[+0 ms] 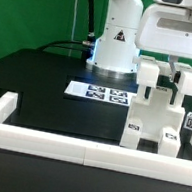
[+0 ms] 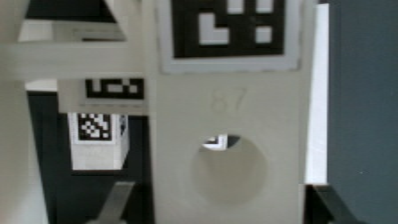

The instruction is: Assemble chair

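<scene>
White chair [image 1: 145, 123] in tool [image 1: 184, 83] — grip seemingly half-hidden

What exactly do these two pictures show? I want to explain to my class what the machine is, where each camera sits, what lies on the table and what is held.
The white machine is a robot arm standing on a black table. One picture comes from a camera off the arm that sees the whole scene; the other from a camera on the arm's wrist. At the arm's end a two-finger gripper is shut on a white chair piece bearing a square black-and-white tag. It stands at the top of the partly built chair, made of chunky white blocks. Also on the table lie a flat marker board and a low white border rail.
</scene>
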Robot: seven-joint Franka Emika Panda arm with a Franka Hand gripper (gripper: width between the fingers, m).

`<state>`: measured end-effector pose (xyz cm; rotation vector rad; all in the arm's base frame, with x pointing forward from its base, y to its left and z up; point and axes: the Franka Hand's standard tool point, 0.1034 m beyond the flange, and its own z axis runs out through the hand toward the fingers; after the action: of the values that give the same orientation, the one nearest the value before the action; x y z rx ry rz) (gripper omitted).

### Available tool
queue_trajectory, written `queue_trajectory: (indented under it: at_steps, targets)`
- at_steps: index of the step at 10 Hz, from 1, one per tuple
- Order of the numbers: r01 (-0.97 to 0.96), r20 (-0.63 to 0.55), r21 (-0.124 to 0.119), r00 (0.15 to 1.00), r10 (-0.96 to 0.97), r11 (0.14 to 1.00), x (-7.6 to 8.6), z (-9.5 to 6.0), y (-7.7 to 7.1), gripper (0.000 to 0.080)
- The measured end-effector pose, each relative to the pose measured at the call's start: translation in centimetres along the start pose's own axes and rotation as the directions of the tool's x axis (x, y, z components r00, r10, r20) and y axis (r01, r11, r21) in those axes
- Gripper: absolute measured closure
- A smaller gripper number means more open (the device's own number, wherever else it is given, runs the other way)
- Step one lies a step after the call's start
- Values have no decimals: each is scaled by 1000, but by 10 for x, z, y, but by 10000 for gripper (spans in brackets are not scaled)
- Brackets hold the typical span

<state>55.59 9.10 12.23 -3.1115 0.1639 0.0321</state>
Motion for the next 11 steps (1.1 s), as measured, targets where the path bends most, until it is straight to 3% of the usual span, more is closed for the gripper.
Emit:
queue_trajectory:
  at_steps: [11]
  targets:
    - [-92,-7,3,996,92,996,-1,0,3,511]
